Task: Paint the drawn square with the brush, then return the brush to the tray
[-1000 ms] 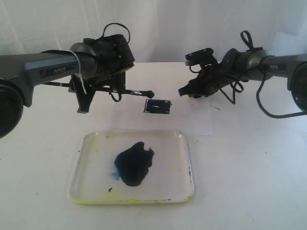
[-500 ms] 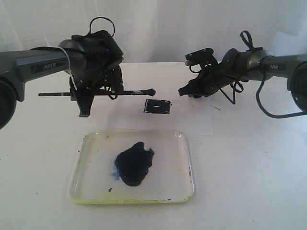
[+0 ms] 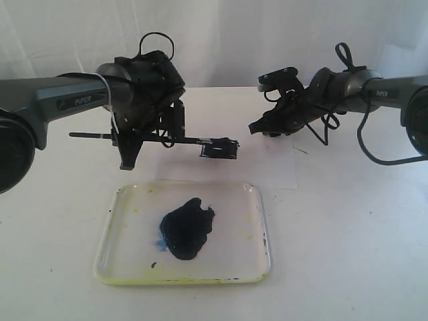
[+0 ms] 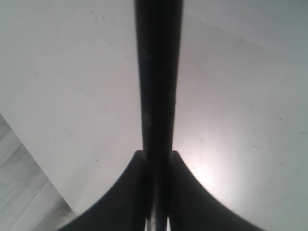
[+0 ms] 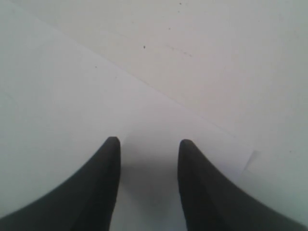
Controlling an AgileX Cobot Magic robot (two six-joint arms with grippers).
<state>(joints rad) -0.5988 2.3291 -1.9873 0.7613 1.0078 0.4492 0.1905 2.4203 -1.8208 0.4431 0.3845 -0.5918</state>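
Note:
My left gripper (image 3: 152,139) is shut on the brush (image 3: 194,140), a long thin black stick held level above the table. The brush's dark tip reaches the drawn square (image 3: 221,151), which is filled with dark paint on the white paper sheet (image 3: 267,170). In the left wrist view the black handle (image 4: 158,72) runs straight out from between the closed jaws of my left gripper (image 4: 158,156). The clear tray (image 3: 120,261) lies in front of the paper. My right gripper (image 3: 257,128) is open and empty, low at the paper's far right part, and the right wrist view shows that gripper (image 5: 148,142) over white surface.
A dark navy paint blob (image 3: 187,227) sits in the middle of the tray, with yellowish stains along its rim. A white backdrop hangs behind the table. Cables loop off both arms.
My left gripper has shifted right and down with the brush, bringing its tip from up-left of the square onto the square. The right arm has not moved.

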